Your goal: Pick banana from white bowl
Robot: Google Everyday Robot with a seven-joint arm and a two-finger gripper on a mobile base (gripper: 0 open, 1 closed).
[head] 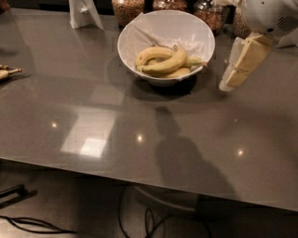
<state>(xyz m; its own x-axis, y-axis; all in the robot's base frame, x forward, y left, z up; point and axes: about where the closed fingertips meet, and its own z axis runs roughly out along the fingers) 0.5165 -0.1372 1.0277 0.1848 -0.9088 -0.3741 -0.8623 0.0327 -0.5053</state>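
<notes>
A large glossy white bowl (pixel 201 33) stands on the grey table at the back centre. It holds a bunch of yellow bananas (pixel 163 62) on white paper. My gripper (pixel 229 83) hangs from the upper right, pointing down and to the left. It is just to the right of the bowl, beside its rim and above the table, and it touches neither the bowl nor the bananas. It holds nothing that I can see.
Glass jars of grain (pixel 126 9) line the back edge behind the bowl. A white stand (pixel 84 14) is at the back left. A small brownish object (pixel 7 72) lies at the left edge. The table's front edge (pixel 139 179) runs below, with cables (pixel 42 225) on the floor.
</notes>
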